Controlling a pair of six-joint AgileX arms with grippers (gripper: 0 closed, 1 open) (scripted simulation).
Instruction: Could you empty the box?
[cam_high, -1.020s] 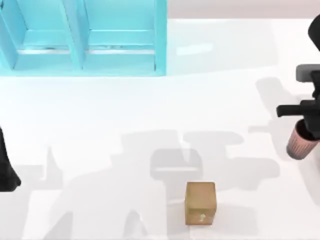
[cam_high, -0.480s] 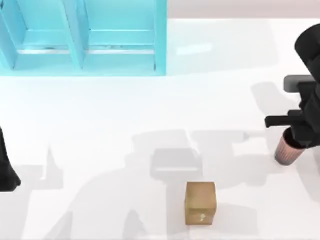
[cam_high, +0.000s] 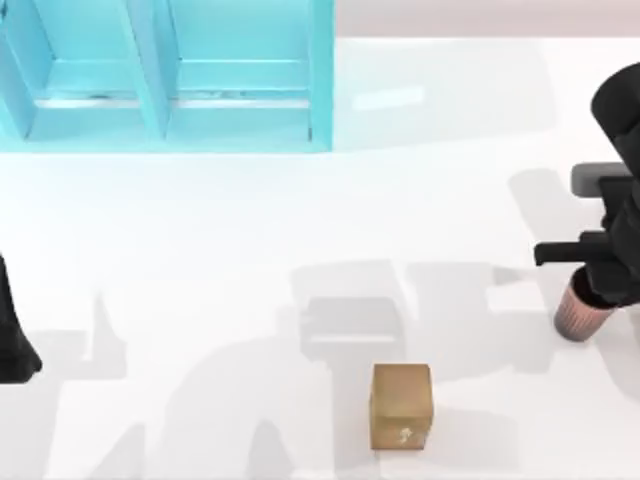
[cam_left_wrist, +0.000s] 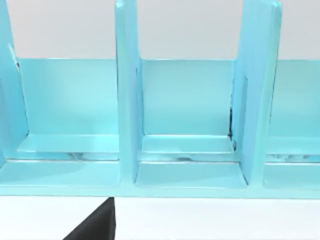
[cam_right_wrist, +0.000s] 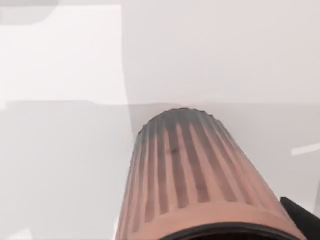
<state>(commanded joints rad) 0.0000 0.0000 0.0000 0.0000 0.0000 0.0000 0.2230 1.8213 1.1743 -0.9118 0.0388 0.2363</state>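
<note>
At the table's back left stands a teal box (cam_high: 318, 90) with open compartments; the left wrist view shows the compartments of the teal box (cam_left_wrist: 127, 125) bare inside. A ribbed pink cup (cam_high: 580, 310) is at the far right with my right gripper (cam_high: 598, 280) shut on its rim. In the right wrist view the cup (cam_right_wrist: 190, 175) points away from the camera, and one dark fingertip (cam_right_wrist: 300, 215) shows beside its rim. I cannot tell whether the cup touches the table. My left arm (cam_high: 15, 340) is parked at the left edge.
A small brown cube (cam_high: 401, 405) with a pale arrow mark sits near the front edge, right of centre. Bare white table (cam_high: 200, 220) stretches between the teal box and the cube.
My right gripper has carried the cup a little to the left and toward the front edge. The left arm and the brown cube have not moved.
</note>
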